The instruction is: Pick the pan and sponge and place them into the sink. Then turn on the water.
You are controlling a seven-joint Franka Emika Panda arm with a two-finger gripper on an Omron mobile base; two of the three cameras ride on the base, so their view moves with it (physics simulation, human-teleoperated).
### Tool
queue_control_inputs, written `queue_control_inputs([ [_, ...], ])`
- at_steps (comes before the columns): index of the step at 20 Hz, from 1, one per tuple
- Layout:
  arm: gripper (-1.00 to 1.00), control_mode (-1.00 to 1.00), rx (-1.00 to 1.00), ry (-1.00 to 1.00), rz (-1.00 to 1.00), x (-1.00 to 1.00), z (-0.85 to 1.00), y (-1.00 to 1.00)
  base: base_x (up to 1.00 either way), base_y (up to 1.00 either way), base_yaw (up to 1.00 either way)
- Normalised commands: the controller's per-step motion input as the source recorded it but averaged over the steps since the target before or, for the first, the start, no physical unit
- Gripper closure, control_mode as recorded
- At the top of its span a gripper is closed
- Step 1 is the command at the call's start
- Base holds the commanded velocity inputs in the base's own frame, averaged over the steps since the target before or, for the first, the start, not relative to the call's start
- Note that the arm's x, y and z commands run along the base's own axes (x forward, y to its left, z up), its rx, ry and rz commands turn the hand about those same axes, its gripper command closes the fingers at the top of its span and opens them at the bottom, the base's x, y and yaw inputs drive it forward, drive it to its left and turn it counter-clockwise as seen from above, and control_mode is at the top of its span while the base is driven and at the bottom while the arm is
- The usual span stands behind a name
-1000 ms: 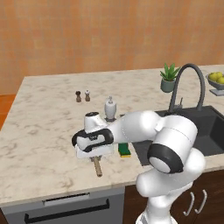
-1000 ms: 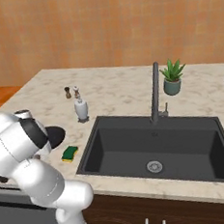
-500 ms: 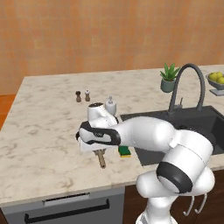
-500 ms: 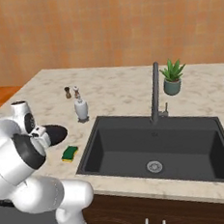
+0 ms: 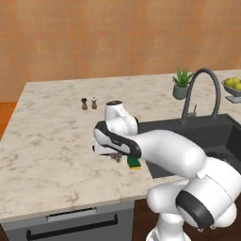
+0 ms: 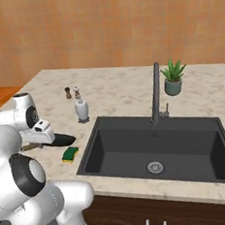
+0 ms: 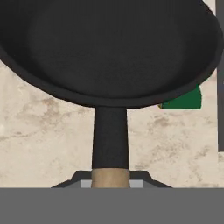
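The black pan (image 7: 109, 48) spreads across the top of the hand view, its dark neck running down to the wooden handle (image 7: 110, 177). My gripper (image 7: 110, 179) is shut on that handle, a dark finger (image 7: 72, 179) on each side of it. From the right base camera the pan (image 6: 62, 138) sits low over the counter, just left of the sink (image 6: 157, 149), with the gripper (image 6: 33, 144) to the left of it. The green-topped sponge (image 6: 70, 154) lies on the counter in front of the pan; its green corner (image 7: 183, 99) peeks out under the pan's rim. My arm hides most of the pan around the gripper (image 5: 114, 155), beside the sponge (image 5: 135, 163).
The dark gooseneck faucet (image 6: 155, 93) stands behind the basin. A white soap dispenser (image 6: 81, 110) is just behind the pan, with salt and pepper shakers (image 6: 72, 93) farther back. A potted plant (image 6: 172, 79) and a fruit bowl (image 5: 234, 87) stand at the back right.
The hand has drawn back from the counter's front edge with the pan handle, and the forearm has swung lower across the counter. The sponge has stayed put.
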Motion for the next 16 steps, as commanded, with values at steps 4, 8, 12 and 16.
queue_control_inputs([
  [4,1.0,-1.0,0.0,0.04,-0.25,0.0,0.09,-0.89,0.0,0.0,0.0],
  [8,1.0,-1.0,0.0,0.02,-0.31,0.0,0.0,-0.95,0.0,0.0,0.0],
  [12,1.0,-1.0,0.0,0.02,-0.35,0.0,0.0,-0.82,0.0,0.0,0.0],
  [16,1.0,-1.0,-0.01,0.01,-0.37,0.08,0.0,-0.76,0.0,0.0,0.0],
])
